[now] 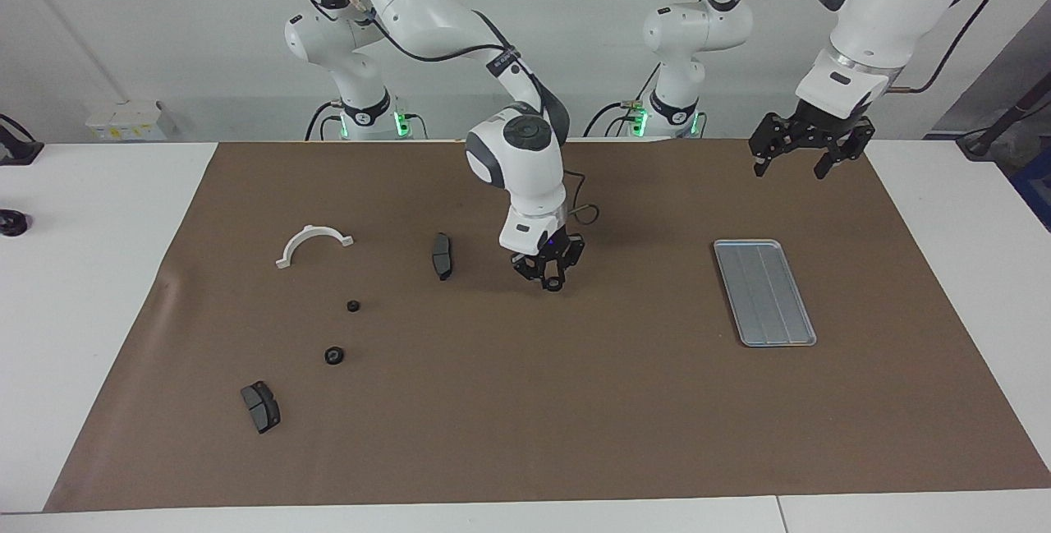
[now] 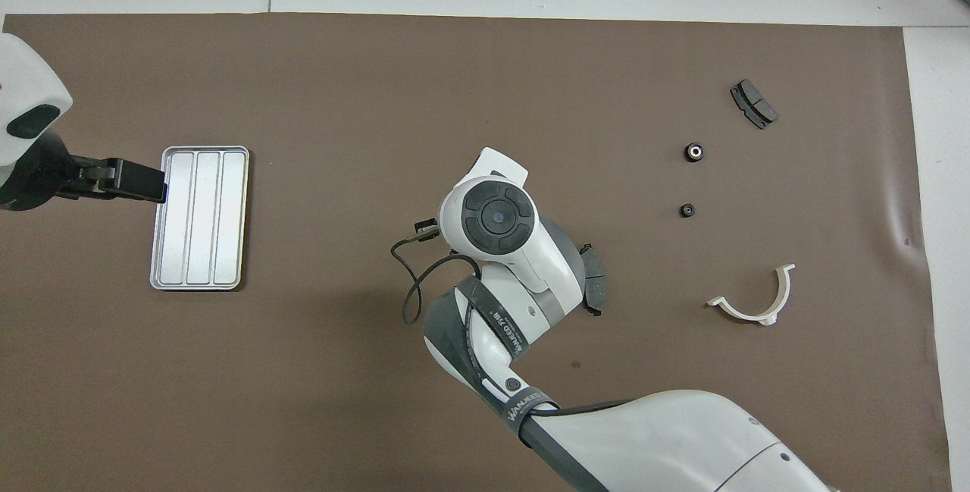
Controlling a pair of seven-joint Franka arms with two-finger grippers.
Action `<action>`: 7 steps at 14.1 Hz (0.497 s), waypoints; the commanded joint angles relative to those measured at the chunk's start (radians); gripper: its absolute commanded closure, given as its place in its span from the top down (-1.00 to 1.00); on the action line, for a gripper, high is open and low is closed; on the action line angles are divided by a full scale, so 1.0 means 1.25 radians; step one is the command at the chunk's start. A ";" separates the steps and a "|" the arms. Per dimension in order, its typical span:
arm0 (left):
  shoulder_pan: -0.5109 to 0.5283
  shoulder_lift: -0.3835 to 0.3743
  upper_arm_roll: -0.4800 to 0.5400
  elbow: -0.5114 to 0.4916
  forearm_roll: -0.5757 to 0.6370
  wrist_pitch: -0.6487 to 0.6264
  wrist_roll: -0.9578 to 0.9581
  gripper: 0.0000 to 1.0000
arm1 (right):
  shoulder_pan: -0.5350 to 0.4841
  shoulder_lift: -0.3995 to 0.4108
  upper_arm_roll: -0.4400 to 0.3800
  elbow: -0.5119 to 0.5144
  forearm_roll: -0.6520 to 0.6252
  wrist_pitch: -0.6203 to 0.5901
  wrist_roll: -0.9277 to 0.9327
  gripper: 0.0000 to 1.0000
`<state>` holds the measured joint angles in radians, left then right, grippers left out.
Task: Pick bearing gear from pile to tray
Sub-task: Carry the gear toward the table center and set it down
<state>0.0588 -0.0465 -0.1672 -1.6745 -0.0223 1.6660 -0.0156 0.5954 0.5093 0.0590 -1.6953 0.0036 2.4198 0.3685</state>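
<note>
Two brake pads (image 1: pixel 442 255) (image 1: pixel 260 406), two loose gears (image 1: pixel 353 305) (image 1: pixel 333 356) — one white half-ring (image 1: pixel 313 243), one tray (image 1: pixel 764 291)

Right tool (image 1: pixel 552 274) hangs low over the mat mid-table, pointing down; left tool (image 1: pixel 800 157) hovers raised, fingers spread.

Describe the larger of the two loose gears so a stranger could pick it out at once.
Start at the white half-ring toward the right arm's end of the brown mat. Two small black round gears lie farther from the robots than it. The larger gear is the farther of the pair, between the small gear and a grey brake pad, and shows a pale centre from overhead.
</note>
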 commanded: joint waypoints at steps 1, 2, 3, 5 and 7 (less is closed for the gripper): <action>-0.056 -0.039 0.066 -0.063 -0.008 0.055 -0.039 1.00 | 0.025 0.028 -0.001 0.010 0.016 0.056 0.008 -1.00; -0.062 -0.039 0.078 -0.063 -0.009 0.054 -0.038 1.00 | 0.035 0.035 -0.001 0.010 0.017 0.074 0.025 -0.95; -0.045 -0.039 0.074 -0.063 -0.013 0.055 -0.037 1.00 | 0.038 0.037 -0.001 0.010 0.016 0.076 0.036 -0.83; -0.036 -0.040 0.064 -0.064 -0.018 0.058 -0.033 1.00 | 0.042 0.036 -0.001 0.010 0.017 0.074 0.040 -0.67; -0.031 -0.043 0.058 -0.066 -0.018 0.058 -0.033 1.00 | 0.048 0.036 -0.001 0.010 0.017 0.066 0.052 0.05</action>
<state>0.0181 -0.0636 -0.0909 -1.7115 -0.0319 1.7087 -0.0463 0.6507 0.5473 0.0590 -1.6947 0.0055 2.4990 0.4110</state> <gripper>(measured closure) 0.000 0.652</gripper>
